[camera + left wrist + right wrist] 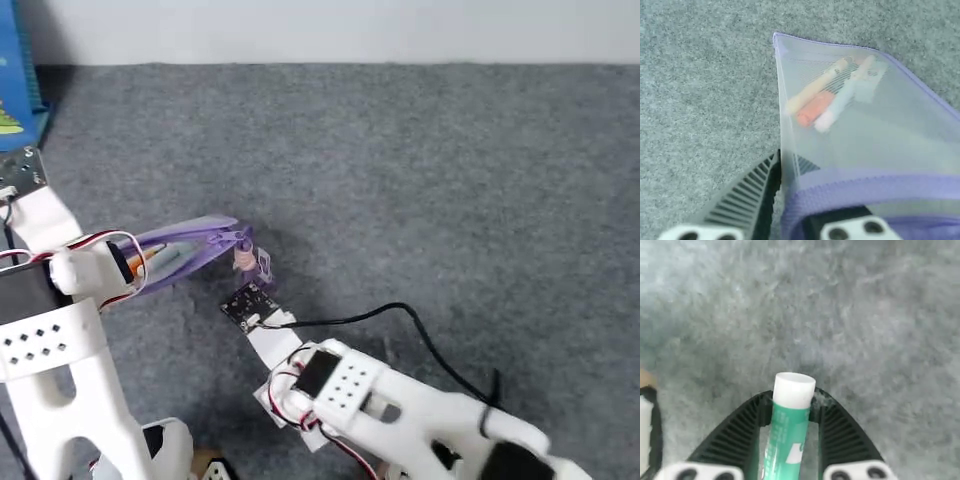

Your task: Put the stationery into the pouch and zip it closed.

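A translucent purple pouch [190, 246] is held off the grey table at the left by my left gripper [135, 265]. In the left wrist view the left gripper [789, 162] is shut on the pouch's [865, 150] edge, near its purple zip band. Through the mesh I see an orange marker [812, 109], a beige pencil [815, 87] and a white stick. My right gripper [792, 401] is shut on a green glue stick [789, 425] with a white cap, above bare carpet. In the high view the right gripper [252, 266] is still well short of the pouch.
Grey carpet [450, 180] covers the table, with wide free room to the right and back. A blue box [15, 95] stands at the far left corner. A black cable [400, 315] trails from the right arm. A white wall borders the back.
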Robot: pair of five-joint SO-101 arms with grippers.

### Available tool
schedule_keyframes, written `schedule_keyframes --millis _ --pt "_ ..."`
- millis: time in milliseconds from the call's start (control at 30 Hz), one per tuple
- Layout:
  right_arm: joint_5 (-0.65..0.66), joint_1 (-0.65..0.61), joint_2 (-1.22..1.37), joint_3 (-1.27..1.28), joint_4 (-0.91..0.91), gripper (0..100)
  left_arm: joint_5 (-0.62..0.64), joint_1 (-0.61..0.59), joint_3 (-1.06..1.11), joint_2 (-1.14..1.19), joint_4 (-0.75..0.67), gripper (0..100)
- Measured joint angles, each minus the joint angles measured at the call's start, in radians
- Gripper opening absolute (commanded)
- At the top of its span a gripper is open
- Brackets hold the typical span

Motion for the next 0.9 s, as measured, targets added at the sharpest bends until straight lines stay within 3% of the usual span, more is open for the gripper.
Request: schedule_keyframes --millis 233,467,633,900 --pt "0.037 0.087 -0.351 0.002 0.129 0.8 0.000 0.000 0.000 0.000 0.000 1" --pt "0.141 0.104 -0.666 0.002 0.124 0.8 0.000 0.000 0.000 0.000 0.000 1" --pt "0.190 0.104 -0.750 -0.012 0.018 0.8 0.000 0.000 0.000 0.000 0.000 1" --pt "0.249 0.104 -0.755 -0.041 -0.311 0.8 0.000 0.000 0.000 0.000 0.000 1"
